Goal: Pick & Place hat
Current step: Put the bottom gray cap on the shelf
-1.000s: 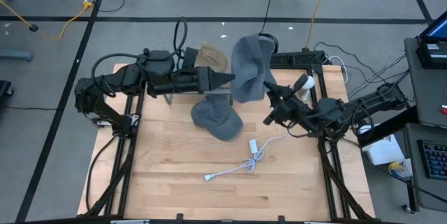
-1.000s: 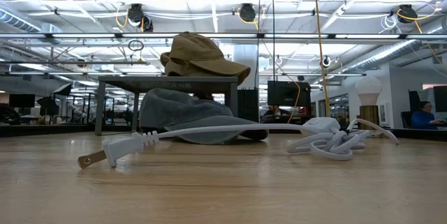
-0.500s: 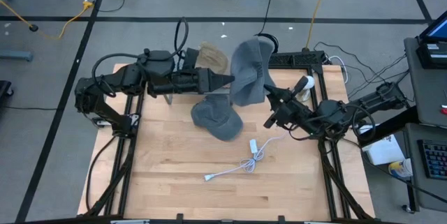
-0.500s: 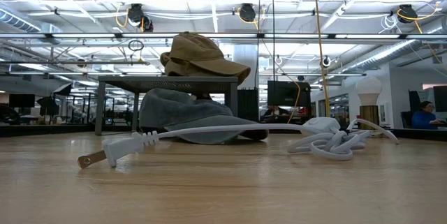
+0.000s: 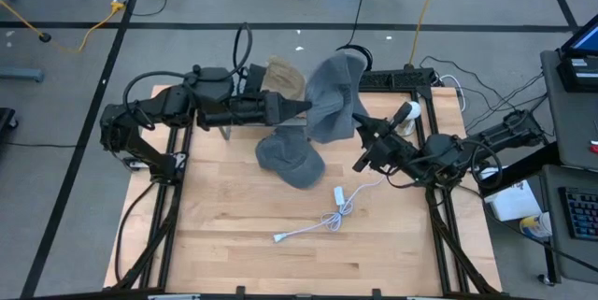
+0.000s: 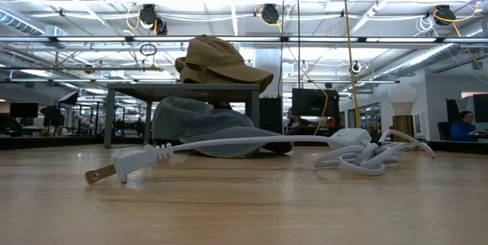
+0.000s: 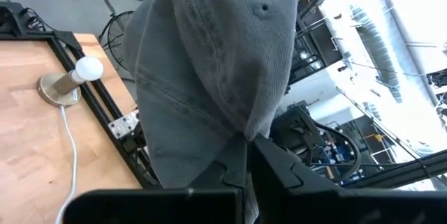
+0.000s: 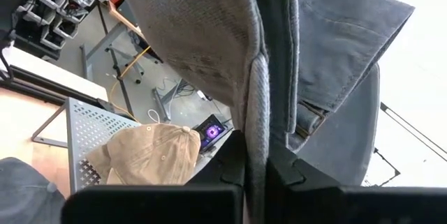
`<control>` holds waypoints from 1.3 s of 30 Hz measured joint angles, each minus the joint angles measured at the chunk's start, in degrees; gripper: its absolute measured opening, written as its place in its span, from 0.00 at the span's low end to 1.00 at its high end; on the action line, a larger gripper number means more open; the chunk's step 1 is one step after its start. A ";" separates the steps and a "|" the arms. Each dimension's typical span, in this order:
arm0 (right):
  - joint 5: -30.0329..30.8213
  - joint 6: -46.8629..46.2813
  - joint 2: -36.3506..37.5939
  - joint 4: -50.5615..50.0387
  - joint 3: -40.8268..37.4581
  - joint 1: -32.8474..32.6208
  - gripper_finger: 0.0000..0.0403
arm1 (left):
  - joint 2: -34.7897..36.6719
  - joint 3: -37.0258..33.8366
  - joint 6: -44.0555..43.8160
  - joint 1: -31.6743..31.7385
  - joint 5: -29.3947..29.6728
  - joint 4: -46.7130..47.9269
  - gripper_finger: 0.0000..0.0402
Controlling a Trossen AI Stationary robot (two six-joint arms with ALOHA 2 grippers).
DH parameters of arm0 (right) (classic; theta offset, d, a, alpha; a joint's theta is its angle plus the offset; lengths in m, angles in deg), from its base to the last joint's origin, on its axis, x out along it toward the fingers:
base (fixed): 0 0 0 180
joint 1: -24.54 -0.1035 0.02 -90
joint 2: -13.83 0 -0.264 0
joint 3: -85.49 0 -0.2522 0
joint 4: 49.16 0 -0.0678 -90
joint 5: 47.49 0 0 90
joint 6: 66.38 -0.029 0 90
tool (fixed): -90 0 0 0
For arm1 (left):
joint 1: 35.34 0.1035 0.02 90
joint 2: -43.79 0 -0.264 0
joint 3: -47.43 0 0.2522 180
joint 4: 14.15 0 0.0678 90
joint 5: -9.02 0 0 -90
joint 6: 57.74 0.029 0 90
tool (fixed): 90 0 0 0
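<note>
The grey cap (image 5: 332, 94) is up in the air above the far part of the worktop (image 5: 234, 235), held between the two arms and hanging in loose folds. The left hand (image 5: 306, 106) reaches in from the left and its fingers are closed on the cap's fabric; the left wrist view shows the fabric, with a small stitched eyelet, and a fold of it pinched between the fingertips. The right hand (image 5: 360, 127) comes up from the right and, in its own wrist view, has its fingers pressed together on a seamed edge of the same cap. So both hands grip it at once, and it touches nothing else.

Just beside it, toward the back, a tan cap (image 5: 283, 76) already sits on a small perforated metal stand (image 8: 84, 144); the low view shows it resting on top of that raised platform. Below the lifted cap, a second grey cap (image 5: 290, 157) lies flat on the wood, near a white power cord (image 5: 322, 221) whose plug points toward the front. A small white bulb lamp (image 5: 408, 113) stands at the far right edge.

By my reading, the pick is finished and the carry is under way. Left to do: set this cap down, probably at the stand, release it, and then deal with the one lying on the worktop.
</note>
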 joint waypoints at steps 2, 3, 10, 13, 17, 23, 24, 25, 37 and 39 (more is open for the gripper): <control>0.04 -0.06 0.00 0.00 0.00 -0.16 0.04 | 0.00 0.00 0.05 0.31 0.00 0.33 0.01; 0.25 -0.54 0.00 0.00 0.00 -0.47 0.06 | 0.00 0.00 -0.26 0.47 0.00 0.48 0.01; 12.25 -9.36 0.00 0.49 0.00 -5.79 0.24 | 1.01 0.00 -4.92 2.58 -0.02 4.96 0.01; 18.09 -9.65 0.02 0.33 0.00 -9.20 0.31 | 1.64 -0.11 -6.74 3.92 -1.45 9.33 0.01; 22.88 -8.79 0.01 0.31 0.00 -13.59 0.37 | 2.89 0.01 -8.42 6.42 -2.62 13.86 0.00; 24.06 -8.98 0.02 0.33 -0.02 -17.99 0.39 | 5.58 -0.09 -9.05 11.08 -5.07 17.02 0.00; 24.04 -8.93 0.02 0.33 -0.02 -18.32 0.39 | 5.92 -0.04 -9.46 11.92 -5.29 16.94 0.00; 24.02 -8.85 0.02 0.30 -0.01 -18.47 0.38 | 6.30 0.12 -9.85 12.76 -5.83 16.92 0.00; 24.03 -8.59 0.02 0.01 -0.02 -18.40 0.37 | 8.54 0.02 -6.70 22.55 -14.21 32.24 0.00; 24.03 -8.59 0.02 0.02 -0.02 -18.36 0.36 | 8.41 0.00 -5.28 24.12 -16.55 33.08 0.00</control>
